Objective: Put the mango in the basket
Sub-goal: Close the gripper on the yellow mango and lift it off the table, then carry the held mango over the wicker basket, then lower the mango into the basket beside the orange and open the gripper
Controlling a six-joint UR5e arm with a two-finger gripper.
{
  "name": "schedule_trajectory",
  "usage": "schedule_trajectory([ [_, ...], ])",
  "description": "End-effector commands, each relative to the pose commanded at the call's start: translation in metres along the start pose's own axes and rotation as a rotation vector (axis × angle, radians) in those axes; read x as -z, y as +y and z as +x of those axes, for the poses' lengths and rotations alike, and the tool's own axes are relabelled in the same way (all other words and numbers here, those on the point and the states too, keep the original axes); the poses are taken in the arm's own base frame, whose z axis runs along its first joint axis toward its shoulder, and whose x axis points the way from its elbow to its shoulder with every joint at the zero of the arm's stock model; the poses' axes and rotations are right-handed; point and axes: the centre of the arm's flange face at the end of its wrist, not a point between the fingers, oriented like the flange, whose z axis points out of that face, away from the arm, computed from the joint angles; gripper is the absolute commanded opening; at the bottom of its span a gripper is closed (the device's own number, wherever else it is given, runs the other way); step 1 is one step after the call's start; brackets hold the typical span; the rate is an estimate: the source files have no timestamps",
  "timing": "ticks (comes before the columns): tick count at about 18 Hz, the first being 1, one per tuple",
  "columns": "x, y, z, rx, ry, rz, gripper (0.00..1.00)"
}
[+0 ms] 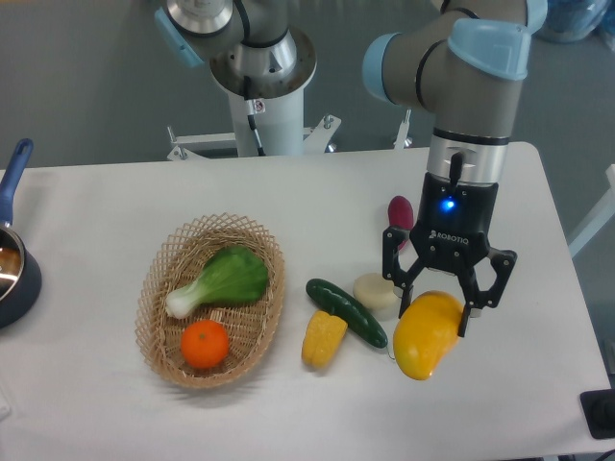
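Observation:
The mango (424, 334), glossy yellow with an orange tinge, hangs tilted at the right side of the table. My gripper (434, 307) is shut on its upper end, one finger on each side. The basket (161, 288), an oval tan wicker one, sits to the left of centre, well apart from the gripper. It holds a green bok choy (223, 279) and a round orange (205, 344).
Between the basket and the mango lie a yellow corn piece (324, 338), a dark green cucumber (347, 312) and a pale round piece (375, 289). A purple vegetable (399, 212) lies behind the gripper. A dark blue pot (12, 264) sits at the left edge.

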Motion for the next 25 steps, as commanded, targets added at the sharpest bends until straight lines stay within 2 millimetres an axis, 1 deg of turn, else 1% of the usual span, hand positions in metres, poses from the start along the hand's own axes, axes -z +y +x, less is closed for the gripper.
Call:
schedule_trajectory([
  [2, -0.002, -0.009, 0.015, 0.047, 0.012, -0.001, 0.47],
  [4, -0.012, -0.009, 0.03, 0.048, 0.038, -0.012, 0.47],
  [6, -0.02, -0.01, 0.057, 0.035, 0.076, -0.023, 0.47],
  [8, -0.026, 0.001, 0.09, 0.011, 0.118, -0.044, 0.47],
  [11, -0.035, 0.015, 0.139, -0.087, 0.187, -0.066, 0.47],
  [13, -0.036, 0.022, 0.159, -0.152, 0.205, -0.085, 0.47],
  [16, -0.053, 0.022, 0.2, -0.251, 0.227, -0.154, 0.47],
  [17, -0.06, 0.023, 0.212, -0.266, 0.235, -0.177, 0.46],
  [19, -0.079, 0.025, 0.24, -0.294, 0.268, -0.216, 0.47],
  [21, -0.088, 0.024, 0.258, -0.312, 0.286, -0.237, 0.47],
  [23, -0.1, 0.036, 0.28, -0.321, 0.324, -0.265, 0.47],
  [24, -0.104, 0.043, 0.285, -0.323, 0.337, -0.278, 0.47],
  [25, -0.112, 0.05, 0.289, -0.322, 0.353, -0.294, 0.47],
])
